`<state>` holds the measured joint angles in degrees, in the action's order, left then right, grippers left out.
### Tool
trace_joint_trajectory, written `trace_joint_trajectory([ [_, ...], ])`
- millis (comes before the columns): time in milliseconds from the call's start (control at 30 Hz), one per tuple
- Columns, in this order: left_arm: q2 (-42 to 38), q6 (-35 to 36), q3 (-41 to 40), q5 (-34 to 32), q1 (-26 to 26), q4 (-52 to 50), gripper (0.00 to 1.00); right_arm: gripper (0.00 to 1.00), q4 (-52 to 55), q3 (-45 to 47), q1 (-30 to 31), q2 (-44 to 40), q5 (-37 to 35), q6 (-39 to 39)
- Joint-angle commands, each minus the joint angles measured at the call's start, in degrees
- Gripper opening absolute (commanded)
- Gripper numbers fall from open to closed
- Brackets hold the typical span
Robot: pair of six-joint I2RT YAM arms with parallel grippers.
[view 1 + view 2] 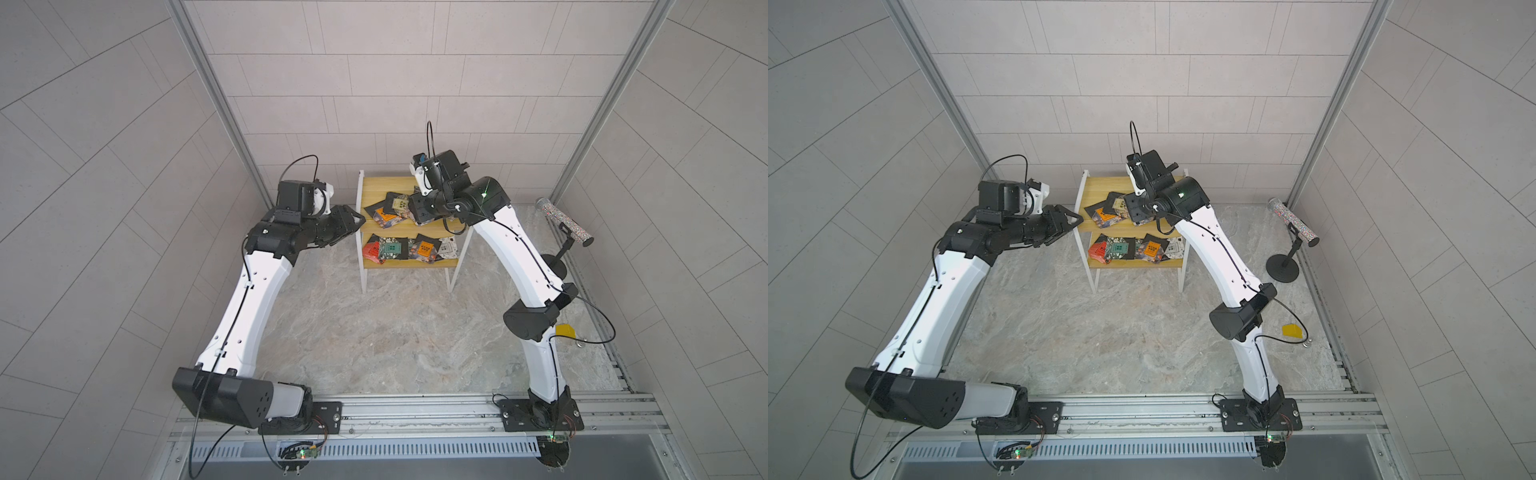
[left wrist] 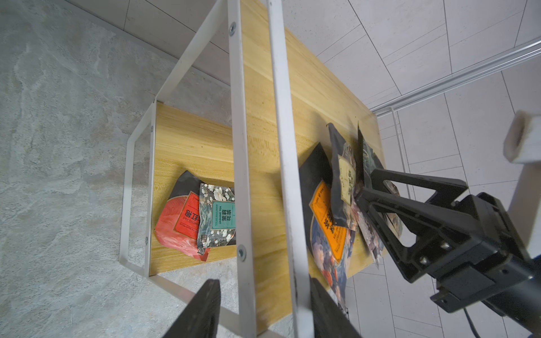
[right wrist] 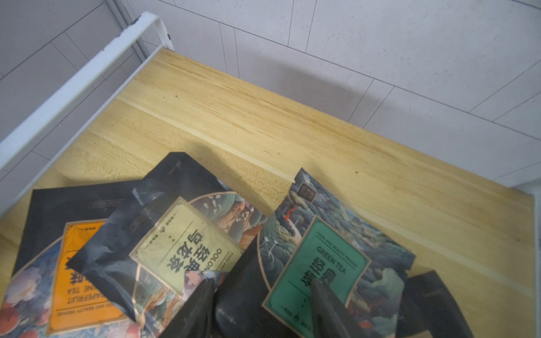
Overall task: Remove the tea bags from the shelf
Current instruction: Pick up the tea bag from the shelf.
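Right fingers (image 3: 193, 316) are seen half-spread on tea bags (image 3: 190, 243) piled on the shelf (image 1: 386, 185) top board, one dark bag (image 3: 240, 292) lying between them; grip cannot be told. Left fingers (image 2: 202, 310) are set half-spread astride shelf frame, hold likewise unclear.

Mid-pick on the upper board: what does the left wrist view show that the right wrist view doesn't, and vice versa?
Only left wrist: the lower board with the red-label sachet and jasmine sachet, the white frame between the fingers of the left end effector, and the right end effector from outside, tips in the upper pile. Only right wrist: the GREEN TEA label, readable. Both: the upper board, the orange-label sachet and the oolong sachet overlapping it.
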<state>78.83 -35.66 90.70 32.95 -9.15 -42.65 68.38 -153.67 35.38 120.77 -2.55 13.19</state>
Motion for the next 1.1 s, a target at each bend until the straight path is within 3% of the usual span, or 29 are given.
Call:
trace_joint_trajectory([
  [0,-1.4,-0.3,-1.0,-0.5,-0.2,0.2,0.52,0.49,2.5,0.6,-0.6,-1.0,0.7,0.4],
  [200,-1.5,-0.5,-1.0,-0.6,-0.1,0.2,0.51,0.35,2.1,0.6,-1.0,-1.0,2.6,1.0],
  [433,-1.6,-0.6,-1.1,-0.6,-0.1,0.3,0.51,0.28,0.5,-0.2,-1.1,-1.7,4.1,1.3],
  [767,-1.7,-1.2,-1.7,-0.5,-0.1,1.0,0.51,0.09,-1.9,-1.7,-1.0,-3.5,5.1,1.0],
  [1067,-1.6,-1.3,-1.7,-0.3,-0.1,1.3,0.51,0.08,-3.8,-2.0,-0.9,-5.3,3.6,0.1],
])
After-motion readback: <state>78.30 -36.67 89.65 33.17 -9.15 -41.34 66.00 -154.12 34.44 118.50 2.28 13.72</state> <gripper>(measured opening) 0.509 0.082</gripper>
